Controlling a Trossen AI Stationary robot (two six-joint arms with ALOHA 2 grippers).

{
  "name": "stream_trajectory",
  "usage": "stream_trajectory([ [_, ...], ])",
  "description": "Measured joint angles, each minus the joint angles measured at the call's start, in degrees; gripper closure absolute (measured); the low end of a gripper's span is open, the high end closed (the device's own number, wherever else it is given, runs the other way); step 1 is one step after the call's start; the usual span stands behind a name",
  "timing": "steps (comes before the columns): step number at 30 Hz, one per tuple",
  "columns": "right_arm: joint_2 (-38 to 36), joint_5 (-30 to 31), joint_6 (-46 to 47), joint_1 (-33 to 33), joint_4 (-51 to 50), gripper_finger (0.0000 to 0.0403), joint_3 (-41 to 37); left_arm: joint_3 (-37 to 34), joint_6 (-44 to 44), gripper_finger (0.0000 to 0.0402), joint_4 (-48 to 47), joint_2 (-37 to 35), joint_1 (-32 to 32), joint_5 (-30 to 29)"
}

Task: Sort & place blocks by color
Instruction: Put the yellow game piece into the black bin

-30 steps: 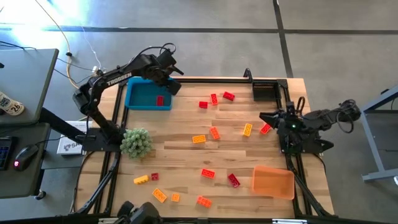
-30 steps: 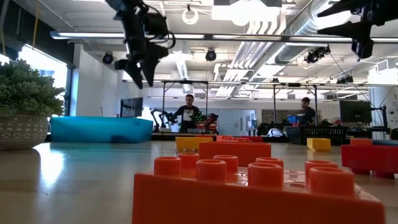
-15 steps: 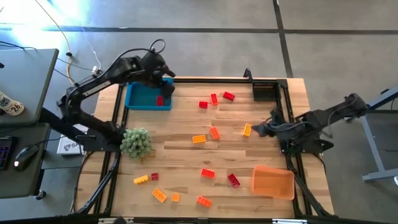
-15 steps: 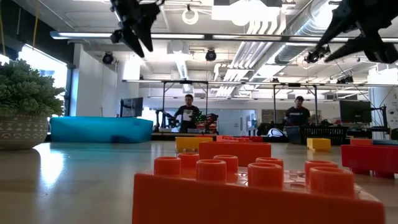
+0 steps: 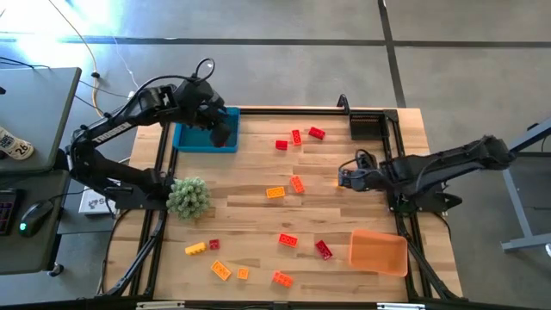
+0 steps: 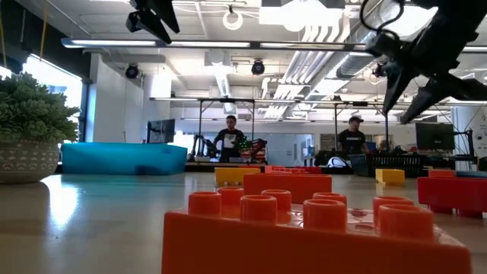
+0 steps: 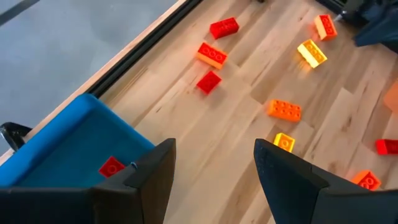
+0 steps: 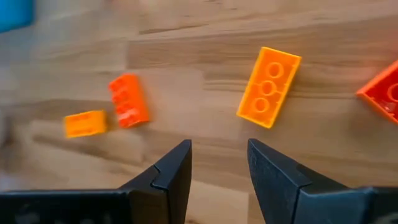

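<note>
Red, orange and yellow blocks lie scattered flat on the wooden table (image 5: 258, 215). One red block (image 7: 112, 167) lies in the blue tray (image 5: 194, 136) at the far left. My left gripper (image 7: 214, 155) hangs open and empty high above that tray's right end (image 5: 222, 131). My right gripper (image 8: 219, 155) stands open, tipped downward, above the table at the right (image 5: 343, 178). A yellow-orange block (image 8: 268, 87) lies just ahead of its fingers, untouched. An orange-red block (image 8: 382, 96) lies beside that one.
An orange tray (image 5: 377, 251) sits at the near right, and a black holder (image 5: 366, 127) at the far right. A green spiky plant ball (image 5: 188, 196) stands near the left edge. Three red blocks (image 5: 296, 136) lie at the far middle. People stand in the room beyond.
My left gripper has risen and drawn back toward the table's left, staying open, from the blue tray's right rim to above its right end. My right gripper has swung toward the table's left, come down and tipped downward over the yellow-orange block.
</note>
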Motion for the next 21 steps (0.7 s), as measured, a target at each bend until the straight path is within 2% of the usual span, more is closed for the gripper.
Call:
stream_trajectory([
  [10, 9.44, -8.00, 1.44, -7.31, 0.37, 0.0259, 0.00, -0.02, 1.07, 0.0195, 0.00, 0.04, -1.56, -0.09],
  [15, 12.16, -8.73, 1.17, -9.34, 2.25, 0.0259, 0.00, -0.02, 1.11, 0.0195, -0.01, 0.04, -1.72, -0.20],
  [21, 12.27, -10.01, -4.78, -12.00, 4.37, 0.0256, 0.00, -0.02, 1.53, 0.0195, 0.00, 0.07, -1.70, -0.23],
])
